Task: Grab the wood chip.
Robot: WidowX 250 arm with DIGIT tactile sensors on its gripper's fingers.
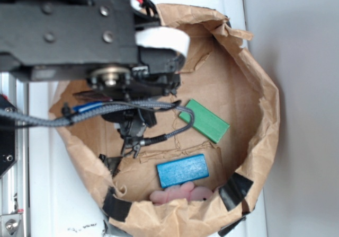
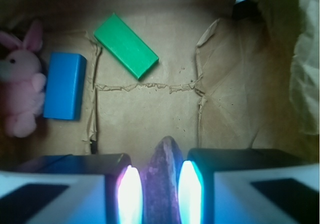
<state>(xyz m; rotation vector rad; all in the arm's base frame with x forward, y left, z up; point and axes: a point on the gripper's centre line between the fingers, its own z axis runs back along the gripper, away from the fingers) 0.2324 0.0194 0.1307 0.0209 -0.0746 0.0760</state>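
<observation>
Seemingly upright, the wood chip (image 2: 162, 176) sits clamped between the closed jaws, above the paper bag (image 2: 150, 108) floor.

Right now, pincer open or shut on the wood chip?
Shut on it: in the wrist view the pincer has a finger tight against each side of the wood chip.

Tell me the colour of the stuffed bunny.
Pink, the stuffed bunny shows best in the wrist view, beside the blue block.
</observation>
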